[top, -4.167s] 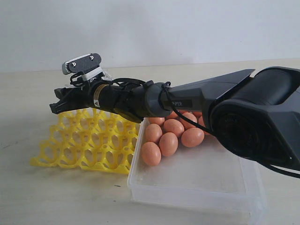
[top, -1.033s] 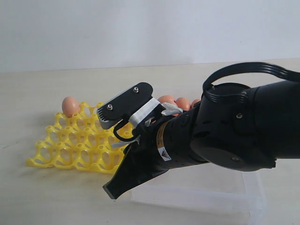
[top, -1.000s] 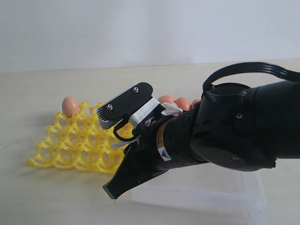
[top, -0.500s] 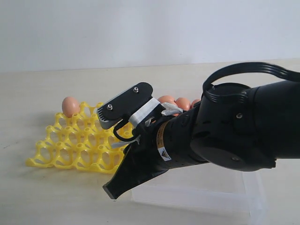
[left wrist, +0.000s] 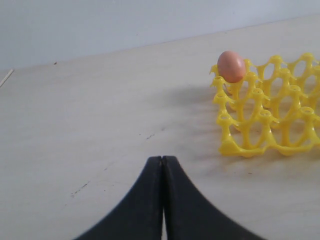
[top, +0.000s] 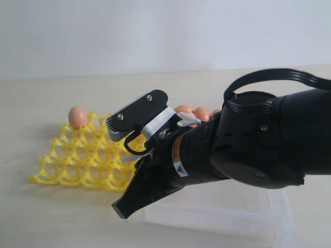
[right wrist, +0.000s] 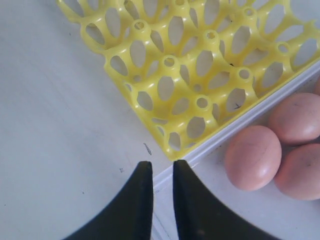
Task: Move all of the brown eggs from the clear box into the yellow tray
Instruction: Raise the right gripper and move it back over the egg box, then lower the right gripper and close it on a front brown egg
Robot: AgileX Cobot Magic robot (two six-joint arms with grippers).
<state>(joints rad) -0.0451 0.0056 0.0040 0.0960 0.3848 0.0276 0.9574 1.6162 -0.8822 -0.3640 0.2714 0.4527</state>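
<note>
One brown egg (top: 78,117) (left wrist: 231,66) sits in the far left corner cup of the yellow tray (top: 77,160) (left wrist: 270,125) (right wrist: 200,65). More brown eggs (right wrist: 252,157) (top: 184,109) lie in the clear box (top: 217,217), mostly hidden behind my right arm in the exterior view. My right gripper (right wrist: 162,165) (top: 121,209) hangs over the box's rim (right wrist: 240,127) by the tray's near corner, its jaws narrowly open and empty. My left gripper (left wrist: 162,159) is shut and empty above bare table, left of the tray.
The pale table (top: 57,217) carries the tray and the box side by side, touching. My right arm's bulky body (top: 258,144) covers most of the box in the exterior view. A white wall stands behind the table.
Four seconds ago my right gripper reached over the tray's far left corner; an egg now sits there and the arm has drawn back to the box. In the last second it barely shifted left.
</note>
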